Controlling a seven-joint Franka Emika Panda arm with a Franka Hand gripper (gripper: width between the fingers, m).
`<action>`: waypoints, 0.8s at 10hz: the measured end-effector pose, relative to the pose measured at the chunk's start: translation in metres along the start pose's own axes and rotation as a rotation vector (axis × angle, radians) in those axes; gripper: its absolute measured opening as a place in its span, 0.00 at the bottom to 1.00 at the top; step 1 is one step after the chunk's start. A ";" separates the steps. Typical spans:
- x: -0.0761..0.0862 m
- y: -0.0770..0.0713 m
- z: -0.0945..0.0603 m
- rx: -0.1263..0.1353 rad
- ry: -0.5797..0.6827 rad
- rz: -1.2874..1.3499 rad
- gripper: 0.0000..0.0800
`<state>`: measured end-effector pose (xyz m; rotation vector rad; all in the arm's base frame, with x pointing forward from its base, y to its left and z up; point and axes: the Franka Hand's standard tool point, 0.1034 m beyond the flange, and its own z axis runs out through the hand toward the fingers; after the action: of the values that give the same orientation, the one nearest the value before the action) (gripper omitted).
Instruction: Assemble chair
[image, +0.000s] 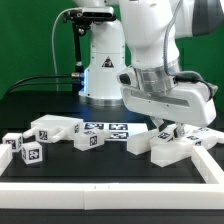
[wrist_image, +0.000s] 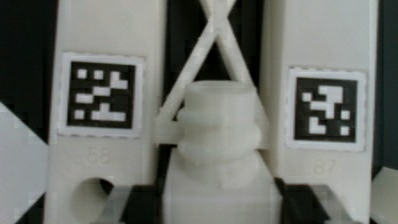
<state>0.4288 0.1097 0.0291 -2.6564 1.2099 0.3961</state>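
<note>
- The arm reaches down on the exterior view's right, with its fingers low over a large white chair piece lying on the black bench.
- In the wrist view this piece shows two pale uprights, each bearing a black-and-white tag, with thin crossed braces between them.
- A rounded white post stands in the middle of the wrist view, between the two uprights.
- The fingers stand one on each side of the post's lower end and close to it. They pinch it.
- More white chair parts lie apart on the bench toward the exterior view's left: a blocky piece, a small tagged block, another at the far edge and one nearer the middle.
- Another white part lies just beside the large piece on the exterior view's right.
- The marker board lies flat behind the middle parts.
- A white border rail runs along the bench's near edge.
</note>
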 end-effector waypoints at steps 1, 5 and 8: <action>0.000 0.000 -0.002 -0.001 -0.006 -0.001 0.35; 0.007 0.007 -0.059 0.010 -0.062 -0.087 0.35; 0.006 0.031 -0.073 0.001 -0.059 -0.187 0.35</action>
<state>0.4207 0.0639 0.0943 -2.7060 0.9345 0.4377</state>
